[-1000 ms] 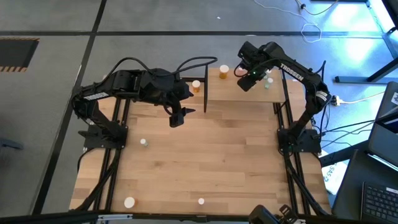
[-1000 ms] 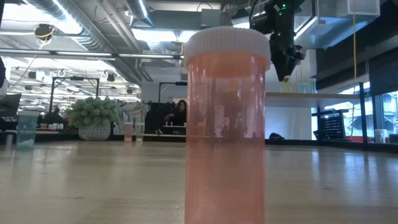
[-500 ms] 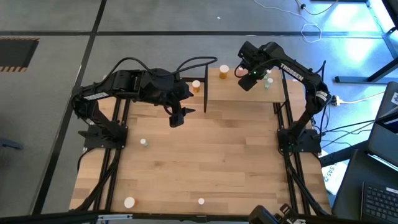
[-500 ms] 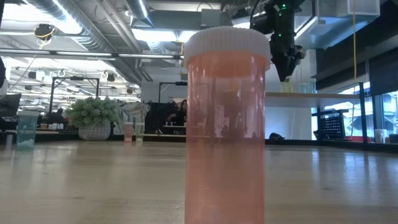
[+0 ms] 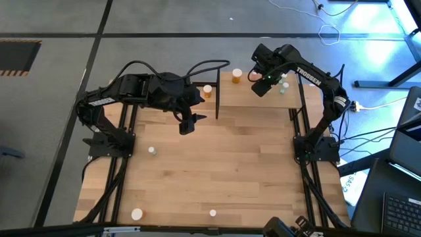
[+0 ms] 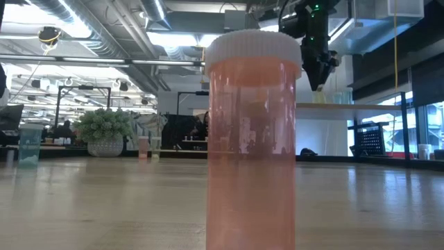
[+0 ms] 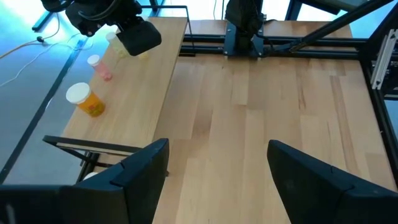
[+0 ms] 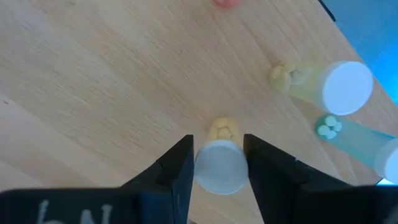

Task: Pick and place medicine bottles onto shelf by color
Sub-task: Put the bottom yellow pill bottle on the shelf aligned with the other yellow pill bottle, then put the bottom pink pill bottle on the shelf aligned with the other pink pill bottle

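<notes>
One yellowish bottle (image 8: 217, 163) stands upright on shelf (image 5: 243, 99) at bench's far edge, between right gripper (image 8: 216, 167) jaws flanking its cap; release or grip unclear. Left gripper (image 7: 214, 171) jaws apart, mid-bench.

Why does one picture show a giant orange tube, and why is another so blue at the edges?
Low view: the orange medicine bottle with a white cap stands right at the lens, so it looms and hides much of the table. Left wrist view: the floor beside the light-wood shelf shows a strong blue cast.
</notes>
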Robot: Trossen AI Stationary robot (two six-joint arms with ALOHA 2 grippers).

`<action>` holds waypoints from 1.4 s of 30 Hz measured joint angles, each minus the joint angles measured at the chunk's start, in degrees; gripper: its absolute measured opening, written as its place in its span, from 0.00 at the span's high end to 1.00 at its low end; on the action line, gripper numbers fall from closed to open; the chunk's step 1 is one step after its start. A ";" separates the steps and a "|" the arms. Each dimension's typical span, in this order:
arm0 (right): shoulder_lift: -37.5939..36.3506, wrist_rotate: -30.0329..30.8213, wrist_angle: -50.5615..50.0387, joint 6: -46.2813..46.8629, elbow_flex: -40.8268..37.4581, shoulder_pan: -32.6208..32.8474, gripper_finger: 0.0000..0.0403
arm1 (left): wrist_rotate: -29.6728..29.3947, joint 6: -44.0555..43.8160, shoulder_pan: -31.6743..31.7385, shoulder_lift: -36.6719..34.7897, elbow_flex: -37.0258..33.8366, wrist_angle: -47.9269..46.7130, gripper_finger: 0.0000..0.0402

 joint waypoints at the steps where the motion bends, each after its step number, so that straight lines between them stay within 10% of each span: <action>1: 0.00 0.00 0.00 0.00 0.01 0.02 0.63 | 0.02 0.00 0.00 0.00 0.00 0.00 0.33; 42: -4.46 7.00 -1.36 0.27 0.06 0.02 0.58 | 0.00 0.02 0.00 0.02 0.00 0.00 0.33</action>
